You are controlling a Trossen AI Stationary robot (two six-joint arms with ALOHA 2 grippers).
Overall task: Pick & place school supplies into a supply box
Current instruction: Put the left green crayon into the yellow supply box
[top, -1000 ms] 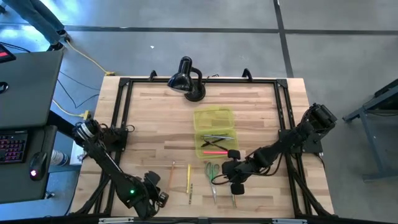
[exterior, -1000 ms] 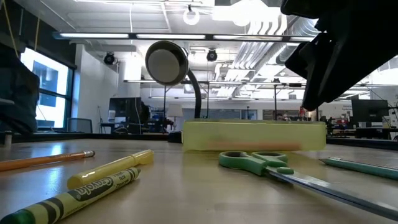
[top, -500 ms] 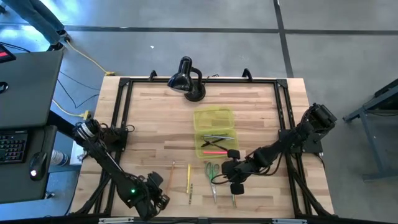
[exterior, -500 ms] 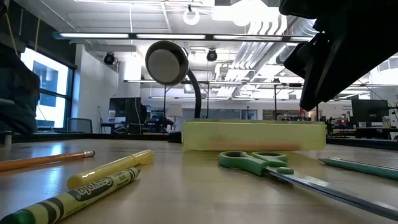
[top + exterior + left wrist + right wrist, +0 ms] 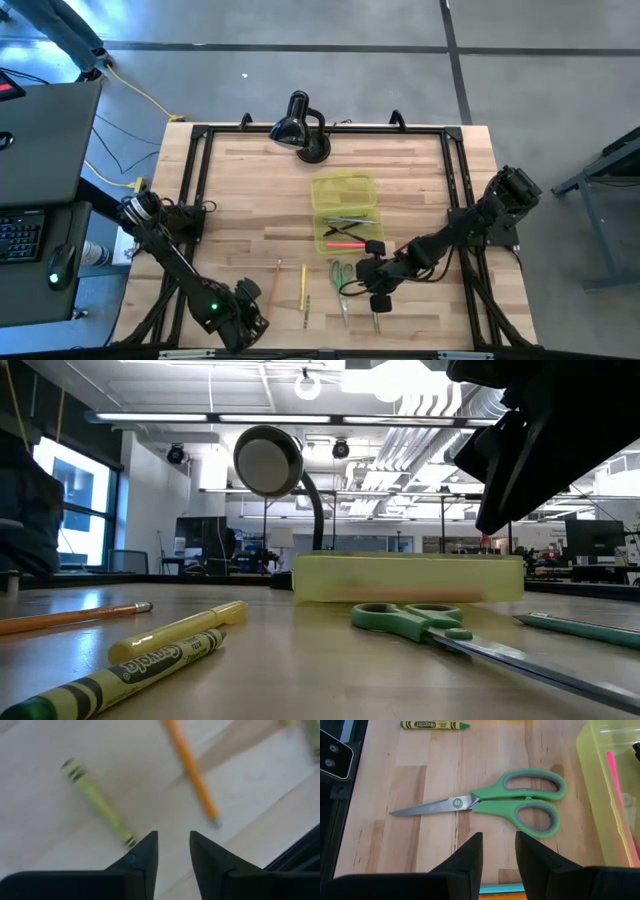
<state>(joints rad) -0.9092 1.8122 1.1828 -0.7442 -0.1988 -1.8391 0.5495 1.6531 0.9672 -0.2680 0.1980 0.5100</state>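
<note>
**Both grippers empty above the loose supplies**

My right gripper hangs over the scissors, its fingers a little apart with nothing between them. The scissors lie flat on the table, green handles toward the box, blades pointing away. The box sits open mid-table in front of the black lamp, with a few pens and a pink one already inside it. A green crayon lies on the table beyond the scissor blades.

My left gripper is near the front edge of the table, on the left side. Its fingers stand slightly apart and hold nothing. Just past them lie a yellow-green crayon and an orange pencil, side by side but not touching.
</note>
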